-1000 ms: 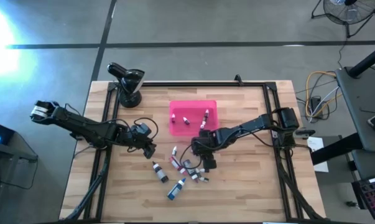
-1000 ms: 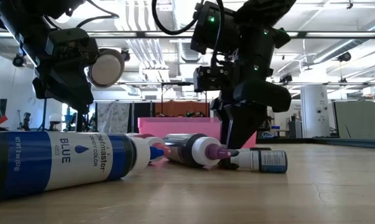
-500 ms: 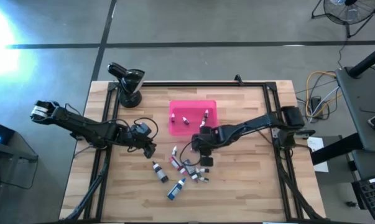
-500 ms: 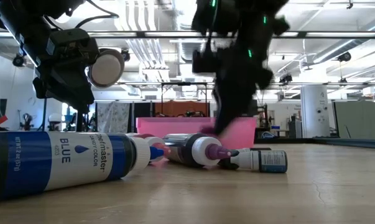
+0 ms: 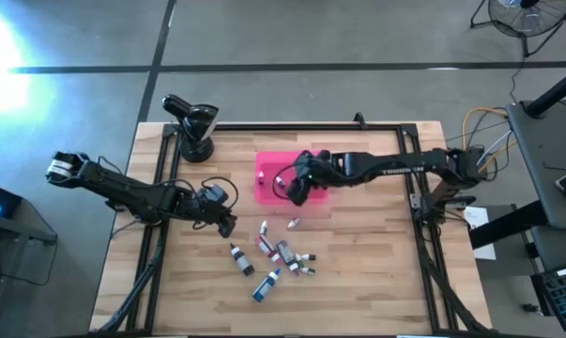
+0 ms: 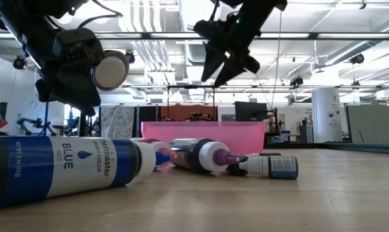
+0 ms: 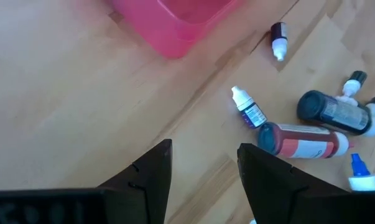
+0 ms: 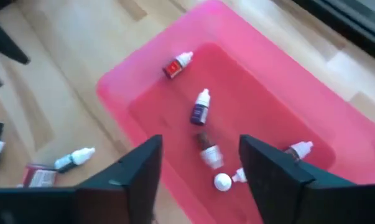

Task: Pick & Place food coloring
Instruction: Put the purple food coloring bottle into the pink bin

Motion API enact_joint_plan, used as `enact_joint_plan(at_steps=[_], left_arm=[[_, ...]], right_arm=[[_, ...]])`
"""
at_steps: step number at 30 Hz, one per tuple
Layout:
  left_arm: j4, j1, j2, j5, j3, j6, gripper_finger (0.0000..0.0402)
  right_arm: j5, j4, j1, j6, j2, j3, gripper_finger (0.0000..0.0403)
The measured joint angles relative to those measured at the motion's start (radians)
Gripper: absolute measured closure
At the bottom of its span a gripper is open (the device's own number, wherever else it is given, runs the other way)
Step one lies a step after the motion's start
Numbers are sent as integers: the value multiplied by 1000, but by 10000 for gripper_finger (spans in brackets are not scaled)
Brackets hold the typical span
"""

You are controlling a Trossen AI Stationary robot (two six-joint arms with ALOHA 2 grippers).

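Note:
Several food coloring bottles lie on their sides on the wood table in a loose pile (image 5: 281, 252), a big blue one (image 6: 65, 169) nearest the low camera. Several more small bottles (image 8: 201, 106) lie in the pink tray (image 5: 264, 161). My right gripper (image 8: 199, 144) hovers open above the tray's inside, holding nothing; a small dark bottle with a white cap (image 8: 209, 152) lies on the tray floor below it. My left gripper (image 7: 203, 163) is open and hangs above bare wood, left of the pile (image 7: 302, 140).
A black desk lamp (image 5: 193, 127) sits at the table's far left corner. A dark frame rail (image 5: 283, 127) runs around the table top. Bare wood lies to the right of the tray and along the near edge.
My right gripper has risen from the pile of bottles and swung toward the far edge, ending above the pink tray. My left gripper has kept still. The pile on the table looks unmoved.

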Motion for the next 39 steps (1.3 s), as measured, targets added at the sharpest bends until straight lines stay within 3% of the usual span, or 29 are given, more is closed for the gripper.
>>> enact_joint_plan(at_steps=[4, 6, 11, 19, 26, 34, 39], left_arm=[[34, 12, 1, 28, 0, -114, 244], [85, 23, 11, 22, 0, -162, 244], [223, 49, 67, 88, 14, -215, 246], [148, 47, 276, 83, 165, -145, 265], [83, 43, 394, 82, 285, -123, 266], [35, 39, 464, -57, 369, -155, 266], [-45, 48, 542, -33, 411, -280, 266]], right_arm=[[7, 11, 43, -184, -9, 14, 152], [30, -6, 69, -196, -13, 23, 143], [31, -186, 106, 117, -14, 22, 148], [33, -541, 257, 577, -34, 18, 174], [35, -726, 374, 750, -67, -1, 170], [80, -714, 432, 836, -227, -239, 170], [89, -606, 449, 892, -389, -424, 170]])
